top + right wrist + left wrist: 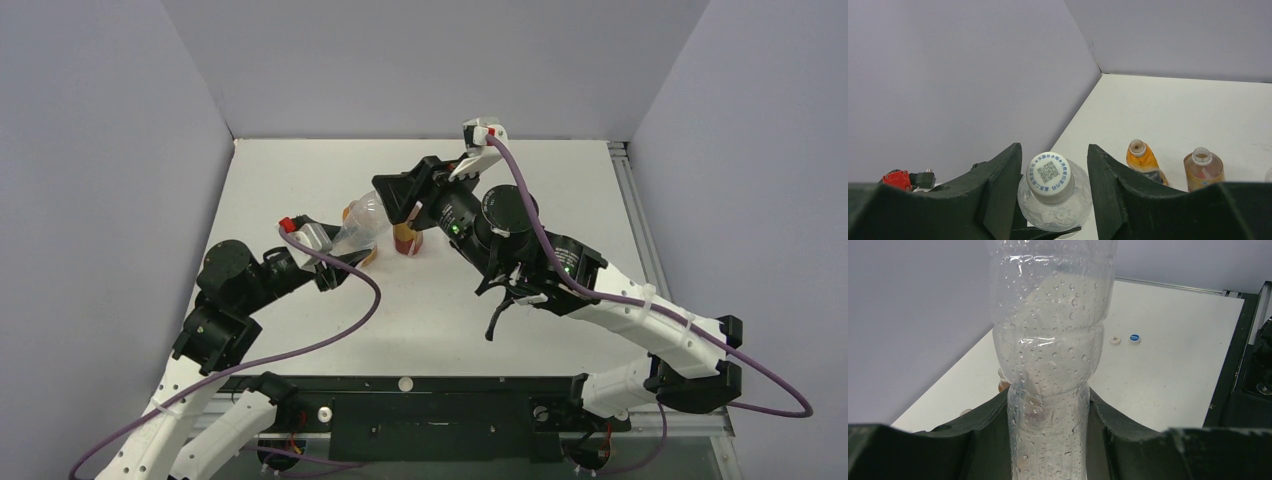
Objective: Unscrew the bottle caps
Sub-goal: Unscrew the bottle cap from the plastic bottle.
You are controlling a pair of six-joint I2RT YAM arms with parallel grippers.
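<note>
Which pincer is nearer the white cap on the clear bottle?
Right. The right pincer straddles the white cap, with a small gap on each side. The left pincer is clamped on the clear bottle at its body, away from the cap.

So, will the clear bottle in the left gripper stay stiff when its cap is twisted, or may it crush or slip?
The clear bottle looks empty but for droplets, so probably light. Its thin ribbed wall may dent where the left gripper clamps it. It could also slip round in that grip when the white cap is turned.
</note>
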